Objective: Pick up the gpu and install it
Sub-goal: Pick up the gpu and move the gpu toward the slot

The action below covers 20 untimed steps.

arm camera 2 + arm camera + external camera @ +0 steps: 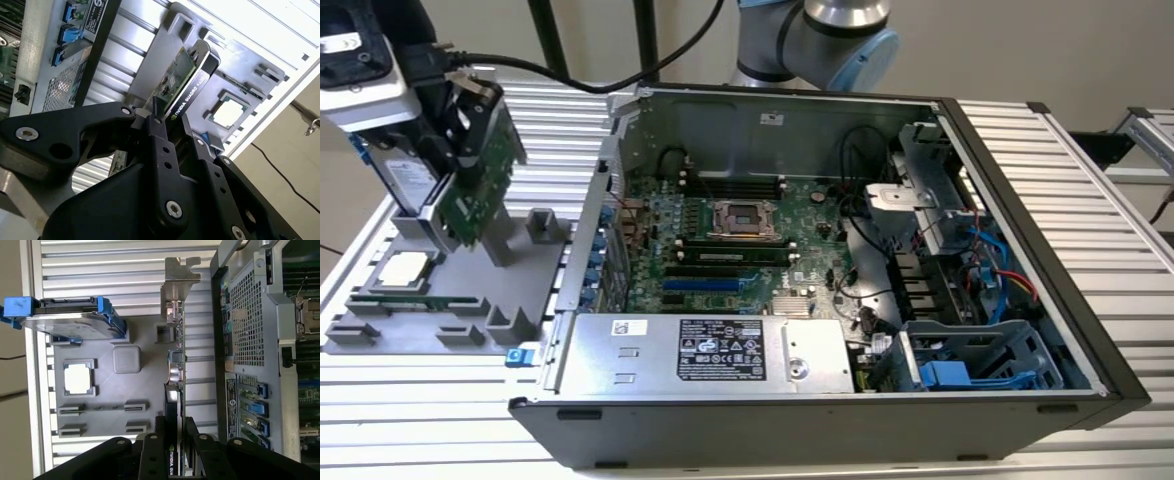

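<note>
- One gripper (172, 117), its jaws clamped on one edge of the gpu (182, 75).
- The gpu hangs from the gripper, tilted, above the grey tray (420, 325), on the exterior view's left of the open computer case (787, 430).
- The hard drive (65, 322) stands upright near the gpu, and the CPU chip (78, 378) lies flat in the tray.

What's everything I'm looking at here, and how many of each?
gpu: one, green with silver bracket, held in the gripper above the holder tray
hard drive: one, silver with blue rails, upright on the tray
CPU chip: one, silver, flat in a tray pocket
holder tray: one, grey, at the exterior view's left
computer case: one, dark grey, open, on the table
motherboard: one, green, inside the case
table: one, silver slats, under everything
robot arm: one, grey with blue cap, behind the case
gripper: one, black, shut on the gpu
</note>
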### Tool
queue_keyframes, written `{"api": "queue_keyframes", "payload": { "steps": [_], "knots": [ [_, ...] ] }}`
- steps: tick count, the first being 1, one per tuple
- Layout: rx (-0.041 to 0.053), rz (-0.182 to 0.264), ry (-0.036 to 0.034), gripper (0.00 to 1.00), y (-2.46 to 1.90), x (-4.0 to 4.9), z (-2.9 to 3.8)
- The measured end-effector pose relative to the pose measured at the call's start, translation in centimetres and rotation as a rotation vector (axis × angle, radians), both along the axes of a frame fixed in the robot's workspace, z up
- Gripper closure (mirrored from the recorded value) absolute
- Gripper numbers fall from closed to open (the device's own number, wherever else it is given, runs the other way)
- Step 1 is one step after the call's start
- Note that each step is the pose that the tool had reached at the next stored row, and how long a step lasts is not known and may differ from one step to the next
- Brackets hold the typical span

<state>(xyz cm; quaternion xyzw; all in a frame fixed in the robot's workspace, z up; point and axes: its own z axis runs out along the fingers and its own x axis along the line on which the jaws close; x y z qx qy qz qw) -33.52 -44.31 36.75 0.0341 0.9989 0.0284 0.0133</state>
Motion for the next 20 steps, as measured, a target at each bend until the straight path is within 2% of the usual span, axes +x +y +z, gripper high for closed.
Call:
{"api": "queue_keyframes", "payload": {
  "steps": [20],
  "knots": [
    [0.0, 0.0, 0.0001, 1.0, 0.0, 0.0, 1.95]
  ]
}}
